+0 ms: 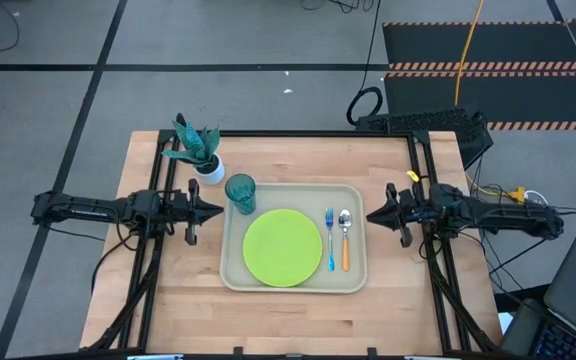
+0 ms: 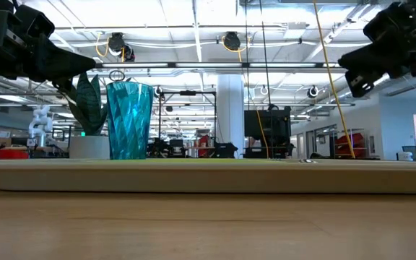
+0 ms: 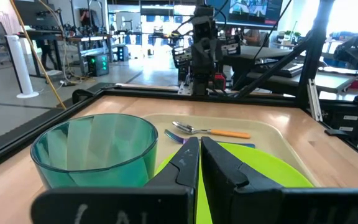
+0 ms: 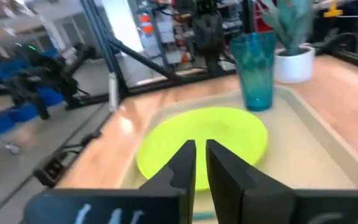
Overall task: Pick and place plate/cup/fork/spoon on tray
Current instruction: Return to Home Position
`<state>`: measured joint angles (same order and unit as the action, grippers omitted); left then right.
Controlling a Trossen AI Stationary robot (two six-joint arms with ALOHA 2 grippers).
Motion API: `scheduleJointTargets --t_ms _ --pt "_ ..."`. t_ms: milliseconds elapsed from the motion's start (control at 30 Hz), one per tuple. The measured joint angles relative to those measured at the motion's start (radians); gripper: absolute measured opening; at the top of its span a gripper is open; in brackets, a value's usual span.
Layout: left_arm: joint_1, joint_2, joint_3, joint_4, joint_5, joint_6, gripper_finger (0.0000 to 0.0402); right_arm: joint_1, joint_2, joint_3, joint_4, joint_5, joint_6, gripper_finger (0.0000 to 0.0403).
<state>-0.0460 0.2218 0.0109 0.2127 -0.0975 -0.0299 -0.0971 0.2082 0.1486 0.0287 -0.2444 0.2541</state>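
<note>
The beige tray [image 1: 230, 270] lies in the middle of the table. On it rest the lime-green plate [image 1: 282, 247], flat in the centre, the teal cup [image 1: 240, 193], upright in the far left corner, and the blue-handled fork [image 1: 330, 240] beside the orange-handled spoon [image 1: 345, 240] at the right. My left gripper [image 1: 218, 211] hovers level just off the tray's left rim, shut, near the cup [image 3: 98, 152]. My right gripper [image 1: 370, 214] hovers level off the tray's right rim, shut and holding nothing, pointing at the plate [image 4: 229, 134].
A white pot with a green plant [image 1: 206, 165] stands behind the tray's far left corner, close to the cup. Black frame rails run along the table's left, right and far edges. Bare wood lies in front of the tray.
</note>
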Motion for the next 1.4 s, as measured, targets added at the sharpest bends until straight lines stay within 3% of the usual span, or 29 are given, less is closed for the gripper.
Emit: scheduleJointTargets --t_ms 100,300,467,600,933,1200,1400 --pt "0.0 0.0 0.0 0.0 0.0 0.0 0.0021 0.0 -0.038 -0.005 -0.019 0.009 -0.023 0.002" --pt "0.0 0.0 0.0 0.0 0.0 0.0 0.0021 0.001 -0.112 -0.12 0.123 0.004 0.007 0.0002" --pt "0.0 0.0 0.0 0.001 0.0 0.0 0.0021 0.023 -0.128 -0.128 0.065 0.01 -0.004 0.0" --pt "0.0 0.001 0.0 -0.001 -0.004 0.0 0.0021 0.063 -0.141 -0.129 0.135 0.015 -0.013 0.0" --pt "0.0 0.0 0.0 -0.001 -0.006 0.0 0.0021 0.221 -0.142 -0.132 0.072 0.218 -0.074 0.0" --pt "0.0 0.0 0.0 -0.001 -0.006 0.0 0.0021 0.229 -0.142 -0.133 0.014 0.277 -0.14 0.0" --pt "0.0 0.0 0.0 0.0 -0.006 0.0 0.0021 0.228 -0.141 -0.134 0.033 0.396 -0.138 0.0"
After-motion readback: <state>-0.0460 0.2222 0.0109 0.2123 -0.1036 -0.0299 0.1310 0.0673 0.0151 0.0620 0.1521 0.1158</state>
